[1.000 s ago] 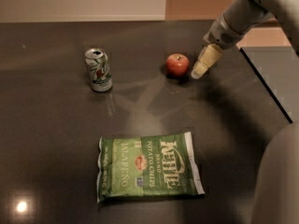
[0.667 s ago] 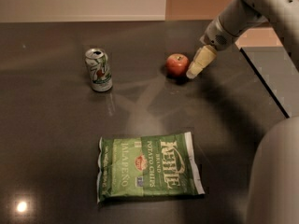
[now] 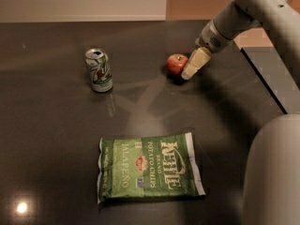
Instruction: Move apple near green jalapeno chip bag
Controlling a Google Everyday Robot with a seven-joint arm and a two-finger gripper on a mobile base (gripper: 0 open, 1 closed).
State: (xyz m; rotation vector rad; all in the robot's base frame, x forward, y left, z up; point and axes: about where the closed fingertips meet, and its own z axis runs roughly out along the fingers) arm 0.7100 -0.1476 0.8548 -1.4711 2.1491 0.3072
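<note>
The small red apple (image 3: pixel 176 63) sits on the dark table toward the back, right of centre. My gripper (image 3: pixel 191 69) comes in from the upper right, and its pale fingers (image 3: pixel 196 63) hang right beside the apple's right side, close to or touching it. The green jalapeno chip bag (image 3: pixel 149 167) lies flat at the front middle of the table, well in front of the apple.
A green-and-white soda can (image 3: pixel 99 70) stands upright to the left of the apple. The table's right edge (image 3: pixel 265 86) runs diagonally behind the arm. My arm's grey body (image 3: pixel 274 172) fills the lower right corner.
My gripper has moved left toward the apple, from a short gap to right against its right side. The apple, can and bag have not moved.
</note>
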